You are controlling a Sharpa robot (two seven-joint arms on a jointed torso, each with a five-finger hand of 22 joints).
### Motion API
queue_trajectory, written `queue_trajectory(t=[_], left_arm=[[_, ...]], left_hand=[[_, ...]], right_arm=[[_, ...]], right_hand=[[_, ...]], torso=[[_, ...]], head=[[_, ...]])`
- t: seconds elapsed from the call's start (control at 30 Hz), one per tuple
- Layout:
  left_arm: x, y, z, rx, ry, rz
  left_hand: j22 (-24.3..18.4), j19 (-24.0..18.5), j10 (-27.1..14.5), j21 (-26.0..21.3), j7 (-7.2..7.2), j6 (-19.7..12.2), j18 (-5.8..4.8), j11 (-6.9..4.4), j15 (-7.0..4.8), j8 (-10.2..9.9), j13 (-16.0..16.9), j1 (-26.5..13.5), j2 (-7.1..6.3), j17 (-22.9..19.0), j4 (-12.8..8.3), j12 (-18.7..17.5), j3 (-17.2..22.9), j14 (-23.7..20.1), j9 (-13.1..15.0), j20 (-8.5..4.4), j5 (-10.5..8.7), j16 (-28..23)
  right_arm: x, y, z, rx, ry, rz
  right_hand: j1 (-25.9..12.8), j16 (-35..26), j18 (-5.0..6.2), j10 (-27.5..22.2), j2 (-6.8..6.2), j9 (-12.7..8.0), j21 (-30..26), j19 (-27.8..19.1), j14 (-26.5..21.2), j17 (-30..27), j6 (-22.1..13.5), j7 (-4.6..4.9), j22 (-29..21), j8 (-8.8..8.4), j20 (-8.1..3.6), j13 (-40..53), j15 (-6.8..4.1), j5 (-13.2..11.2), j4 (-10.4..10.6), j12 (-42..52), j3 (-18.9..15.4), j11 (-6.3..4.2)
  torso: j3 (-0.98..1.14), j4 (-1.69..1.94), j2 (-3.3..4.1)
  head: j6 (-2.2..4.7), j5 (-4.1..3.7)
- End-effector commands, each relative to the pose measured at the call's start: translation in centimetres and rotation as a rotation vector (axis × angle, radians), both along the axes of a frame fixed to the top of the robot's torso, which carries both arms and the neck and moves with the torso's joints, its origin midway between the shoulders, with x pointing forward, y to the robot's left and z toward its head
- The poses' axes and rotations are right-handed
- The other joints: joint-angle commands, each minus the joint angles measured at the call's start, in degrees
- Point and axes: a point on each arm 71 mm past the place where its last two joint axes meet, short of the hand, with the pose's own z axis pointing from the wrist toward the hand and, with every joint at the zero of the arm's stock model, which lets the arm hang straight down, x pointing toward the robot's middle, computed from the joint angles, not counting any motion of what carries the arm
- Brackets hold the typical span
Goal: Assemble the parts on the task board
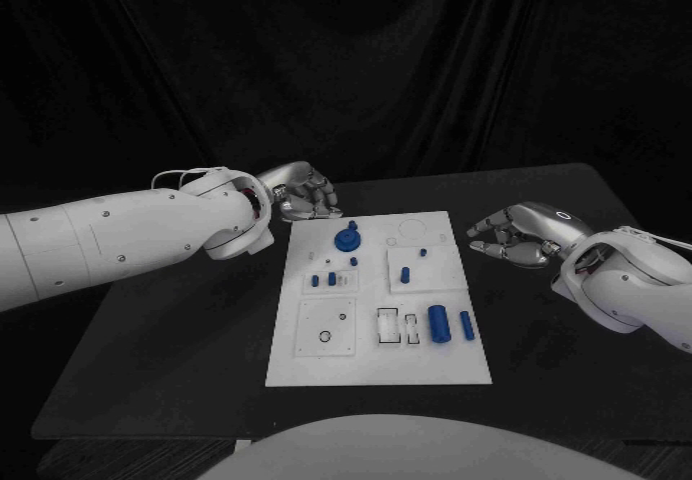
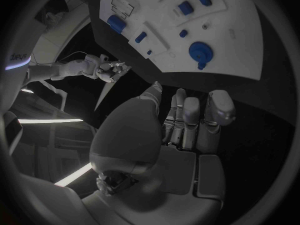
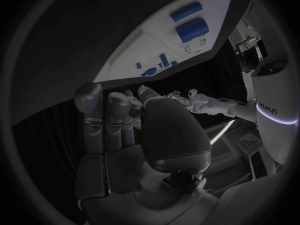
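On the black table (image 1: pixel 173 330) before me lies the white task board (image 1: pixel 378 362), between my two hands. My left hand (image 1: pixel 306 192) hovers at its far left corner and my right hand (image 1: pixel 512 236) just off its right edge, both with fingers curled in, grasping nothing, probably poised before another pick. I count one round blue gear (image 1: pixel 348 240), two larger blue cylinders (image 1: pixel 438 324), and about five small blue pegs (image 1: pixel 405 274) on the board.

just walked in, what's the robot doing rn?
Nothing is held now. The left hand hovers by the board's far left corner, fingers curled on nothing. The right hand hangs off its right edge, also holding nothing. The blue parts sit on the board: a round one up top, two cylinders lower right.
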Motion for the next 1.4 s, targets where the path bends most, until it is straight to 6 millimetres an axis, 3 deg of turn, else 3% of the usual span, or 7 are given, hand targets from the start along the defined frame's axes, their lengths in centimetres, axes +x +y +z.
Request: queue_trajectory(t=[0.03, 0.1, 0.13, 0.4, 0.7, 1.07, 1.4], left_arm=[[-0.3, -1.6, 0.9, 0.073, -0.249, -0.222], [-0.3, -2.1, 0.1, 0.137, -0.276, -0.266], [-0.3, -2.2, -0.2, 0.155, -0.282, -0.278], [-0.2, -3.7, -3.8, 0.297, -0.307, -0.376], [-0.4, -4.4, -5.7, 0.34, -0.268, -0.394], [-0.4, -4.7, -6.9, 0.363, -0.224, -0.39], [-0.5, -5.3, -7.7, 0.369, -0.2, -0.401]], left_hand=[[7.64, 1.35, -2.57, 0.8, -2.73, -0.2, 0.74, -1.23, -2.02, -2.0, -8.67, 3.45, -0.78, -6.02, -0.6, -8.48, 1.48, -0.89, -6.85, -0.87, -0.46, -4.5], [7.26, 1.93, -4.09, -0.35, -5.73, 0.49, 0.79, -1.03, -2.07, -2.51, -14.66, 4.54, -1.4, -8.81, -1.47, -12.45, 1.65, 0.41, -12.95, -1.57, -0.45, -6.36], [7.27, 2.62, -4.92, -0.46, -5.89, 2.05, 0.79, -2.06, -2.72, -2.69, -17.55, 4.82, -1.64, -9.65, -2.07, -14.16, 1.75, 1.27, -15.72, -2.09, -0.27, -6.83], [7.91, 4.83, -3.54, 0.55, -6.35, 4.28, 0.32, -3.09, -3.84, -2.65, -23.74, 6.37, -1.53, -12.5, -4.34, -16.1, 4.08, 2.93, -21.53, -3.06, -0.01, -7.95], [8.56, 6.23, 1.02, 1.65, -6.64, 5.82, -0.02, -2.64, -3.69, -2.48, -26.73, 4.56, -1.88, -11.69, -4.15, -15.82, 4.53, 5.65, -24.51, -3.19, -0.45, -6.11], [8.72, 6.52, 5.13, 1.55, -5.29, 9.12, -0.04, -2.71, -3.69, -1.58, -28.06, 3.71, -2.0, -12.61, -4.14, -15.13, 5.4, 5.58, -26.15, -3.14, 0.44, -5.74], [8.73, 6.57, 7.43, 1.45, -4.75, 10.78, -0.02, -3.16, -3.95, -0.9, -27.27, 3.39, -2.19, -13.14, -4.31, -13.43, 5.93, 5.4, -26.63, -3.29, 0.84, -5.63]], right_arm=[[0.0, -0.1, -0.1, -0.003, 0.003, -0.013], [0.0, -0.1, -0.1, -0.003, 0.003, -0.012], [0.0, -0.1, -0.1, -0.002, 0.002, -0.011], [-0.4, 0.1, 0.1, 0.009, -0.004, 0.005], [-0.6, 0.1, 0.0, 0.01, 0.001, 0.007], [-0.6, 0.2, -0.1, 0.009, 0.006, 0.009], [-0.6, 0.1, -0.2, 0.007, 0.009, 0.007]], right_hand=[[0.33, -0.19, 0.5, -0.29, 0.1, -0.08, -0.29, -0.22, -0.42, 0.01, -0.53, 0.05, 6.06, -0.24, 0.33, 0.02, 0.05, 0.3, 0.18, -0.31, 0.13, 0.16], [0.33, -0.19, 0.5, -0.29, 0.1, -0.08, -0.29, -0.22, -0.42, 0.01, -0.53, 0.05, 6.06, -0.24, 0.33, 0.02, 0.05, 0.3, 0.18, -0.31, 0.13, 0.16], [0.33, -0.19, 0.5, -0.29, 0.1, -0.08, -0.29, -0.22, -0.42, 0.01, -0.53, 0.05, 6.06, -0.24, 0.33, 0.02, 0.05, 0.3, 0.18, -0.31, 0.13, 0.16], [0.3, 0.01, 0.46, -0.2, 0.12, -0.08, -0.1, -0.17, -0.37, 0.26, -0.48, 0.05, 6.1, -0.22, 0.33, 0.15, 0.05, 0.32, 0.23, -0.19, 0.15, 0.16], [0.3, 0.01, 0.46, -0.2, 0.12, -0.08, -0.1, -0.17, -0.37, 0.26, -0.48, 0.05, 6.1, -0.22, 0.33, 0.15, 0.05, 0.32, 0.23, -0.19, 0.15, 0.16], [0.25, -0.1, 0.47, -0.26, 0.14, -0.08, -0.16, -0.17, -0.37, 0.13, -0.39, 0.04, 6.09, -0.17, 0.34, 0.03, 0.05, 0.36, 0.28, -0.28, 0.18, 0.15], [0.25, -0.1, 0.47, -0.26, 0.14, -0.08, -0.16, -0.17, -0.37, 0.13, -0.39, 0.04, 6.09, -0.17, 0.34, 0.03, 0.05, 0.36, 0.28, -0.28, 0.18, 0.15]], torso=[[0.13, -0.06, 0.02], [0.17, -0.05, 0.09], [0.16, 0.03, 0.15], [-0.01, -0.03, 0.73], [-0.25, 0.0, 1.22], [-0.47, -0.06, 1.3], [-0.46, -0.09, 1.32]], head=[[-0.01, -0.2], [-0.01, -0.42], [-0.01, -0.52], [-0.01, -0.3], [-0.01, -0.13], [-0.01, -0.1], [-0.01, -0.16]])
